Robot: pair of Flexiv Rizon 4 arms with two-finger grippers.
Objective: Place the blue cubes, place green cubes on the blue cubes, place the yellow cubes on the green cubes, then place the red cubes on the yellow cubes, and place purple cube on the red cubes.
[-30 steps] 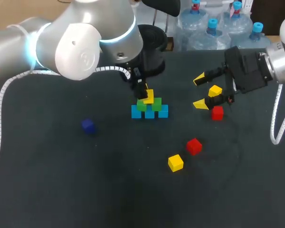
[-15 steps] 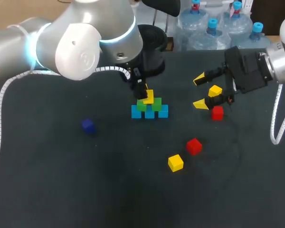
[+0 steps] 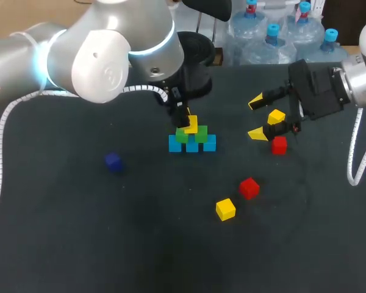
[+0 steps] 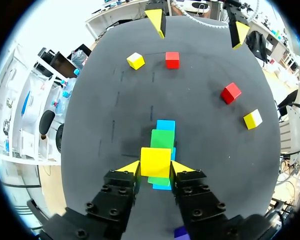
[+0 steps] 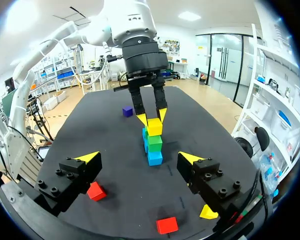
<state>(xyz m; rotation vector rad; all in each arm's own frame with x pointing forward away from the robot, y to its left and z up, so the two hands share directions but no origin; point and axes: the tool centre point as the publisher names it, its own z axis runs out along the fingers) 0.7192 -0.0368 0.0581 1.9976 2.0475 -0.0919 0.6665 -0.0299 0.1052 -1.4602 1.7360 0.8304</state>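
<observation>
Three light blue cubes stand in a row mid-table, with two green cubes on them. A yellow cube sits on top of the green ones, and my left gripper is shut on it from above. The left wrist view has this yellow cube between the yellow fingertips, with green and blue below. My right gripper hangs open to the right with nothing between its fingers. From the right wrist, the stack stands ahead of the open right gripper.
Loose cubes lie around: a yellow cube and a red cube under the right gripper, another red cube and yellow cube nearer the front, and a purple cube to the left.
</observation>
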